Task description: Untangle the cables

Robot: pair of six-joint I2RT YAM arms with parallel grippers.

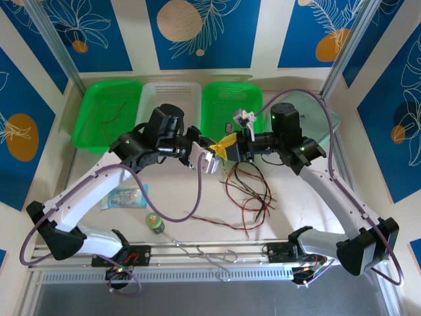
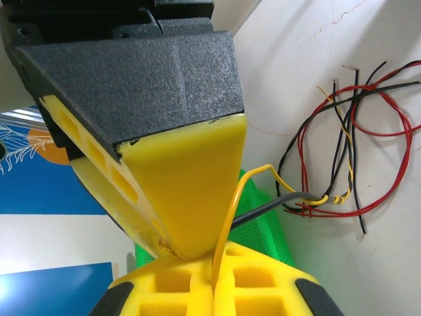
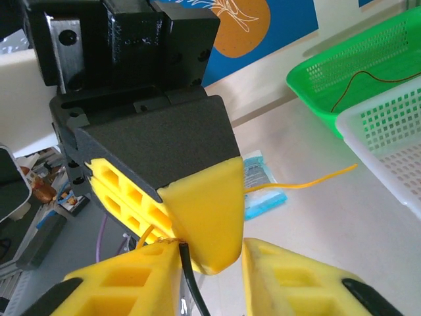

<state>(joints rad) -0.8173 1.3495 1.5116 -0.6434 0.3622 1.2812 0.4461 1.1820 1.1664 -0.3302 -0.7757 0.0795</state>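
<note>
The left jaws are pressed together on a yellow cable. It loops away to the cables, which lie in a loose red, black and yellow tangle on the worktop. The right jaws stand apart, with a black cable running down through the gap. The left arm and right arm bend inward from the near corners, wrists meeting above mid-worktop. At the far edge stand a green basket, a white basket and a second green basket. Blue leaf-patterned panels line the walls.
</note>
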